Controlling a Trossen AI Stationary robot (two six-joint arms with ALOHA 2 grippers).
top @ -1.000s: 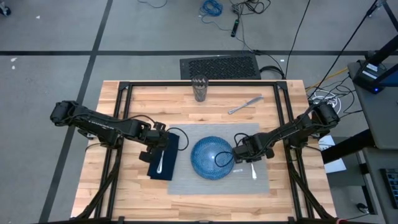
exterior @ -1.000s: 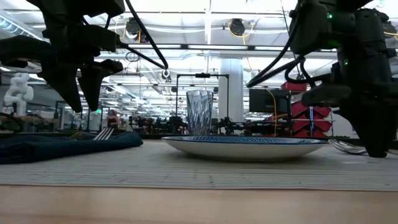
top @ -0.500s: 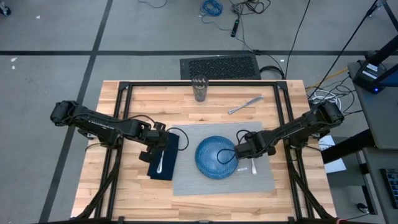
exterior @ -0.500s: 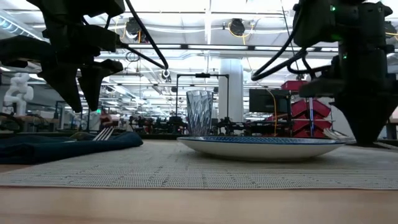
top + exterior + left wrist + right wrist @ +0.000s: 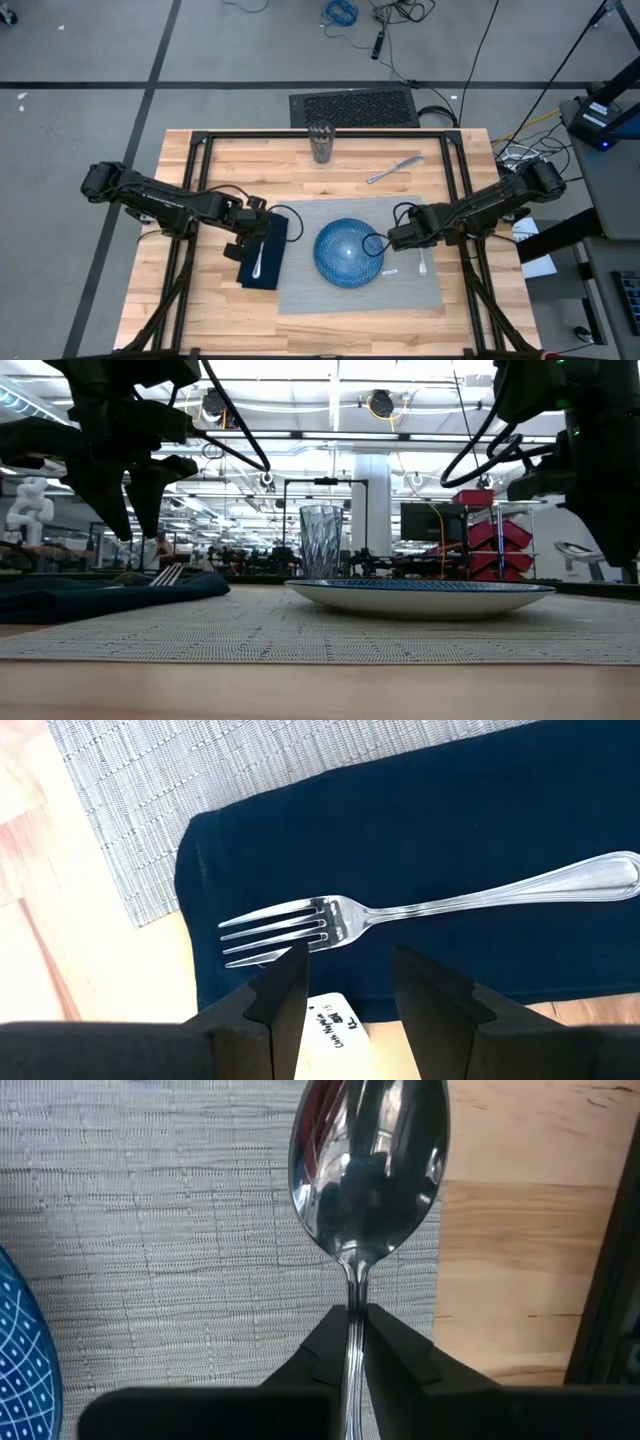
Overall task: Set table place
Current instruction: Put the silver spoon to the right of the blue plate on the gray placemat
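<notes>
On the table lies the grey placemat with the round blue plate on it. A fork rests on the navy napkin, which overlaps the placemat's left edge. My left gripper hovers open just above the fork's tines and touches nothing. My right gripper is over the placemat's right edge, to the right of the plate, and is shut on a spoon. My right gripper pinches the spoon's handle just behind the bowl, between its two fingers. The fingers come from above, point down and lie across the handle. The spoon is lifted clear of the placemat, its bowl out in front of the fingers.
A clear ribbed glass stands near the table's far edge. A knife lies on bare wood behind the placemat, to the right of the glass. Black frame rails run along the table's sides.
My right gripper has risen and gone toward the table's right edge, still shut on the spoon, which has come up off the placemat. Earlier in that move, the placemat and plate slid a little toward the right.
</notes>
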